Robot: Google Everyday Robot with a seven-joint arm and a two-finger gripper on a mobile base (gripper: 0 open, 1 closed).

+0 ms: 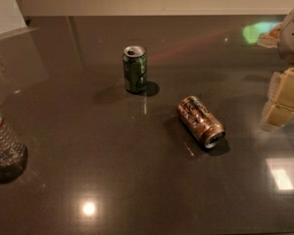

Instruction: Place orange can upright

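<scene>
The orange can [200, 121], coppery brown with dark and pale markings, lies on its side on the dark table [112, 170], right of centre, its silver end pointing toward the front right. My gripper [284, 99] is at the right edge of the view, its pale blocky fingers hanging above the table to the right of the can and apart from it. It holds nothing that I can see.
A green can [135, 68] stands upright behind and left of the orange can. A clear plastic water bottle [5, 143] stands at the left edge. A pale wall runs along the table's far edge.
</scene>
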